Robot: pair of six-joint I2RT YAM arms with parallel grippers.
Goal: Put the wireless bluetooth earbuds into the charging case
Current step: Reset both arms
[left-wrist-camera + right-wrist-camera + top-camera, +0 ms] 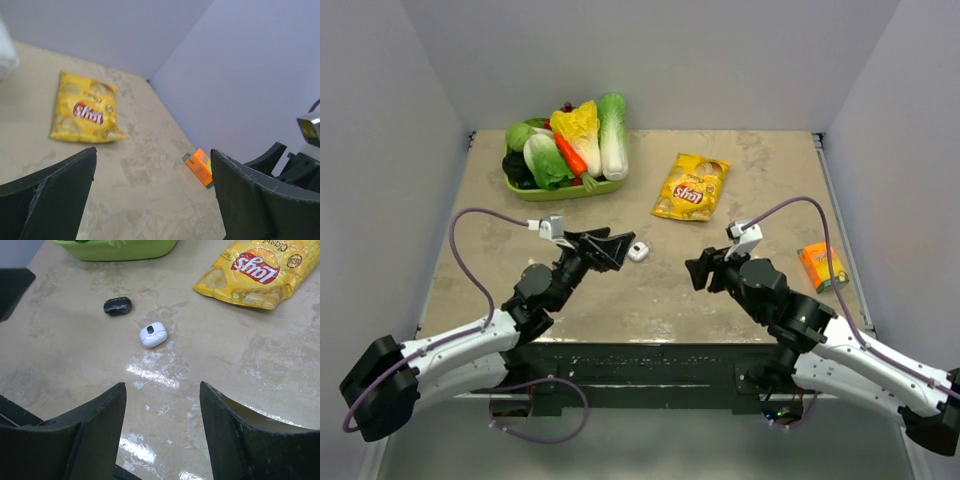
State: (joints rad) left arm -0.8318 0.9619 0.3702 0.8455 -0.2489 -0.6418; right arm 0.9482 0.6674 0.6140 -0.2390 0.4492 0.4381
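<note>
**While grippers gape, earbud lies loose**

Since the left gripper (616, 250) and right gripper (162, 390) both stand wide and empty, nothing looks done. 1 dark earbud (117, 306) lies on the table (250, 370) near the white charging case (153, 334). Grasping and inserting remain.

Glossy white plastic charging case (153, 334), shiny crinkled chip bag (260, 270), polished mottled tabletop (70, 355)

A mottled beige table (740, 290) carries a green tray (565, 190) of vegetables, a yellow chip bag (691, 187), an orange box (822, 266), a white charging case (638, 251) and, near it, a small dark rounded object (117, 306).
</note>
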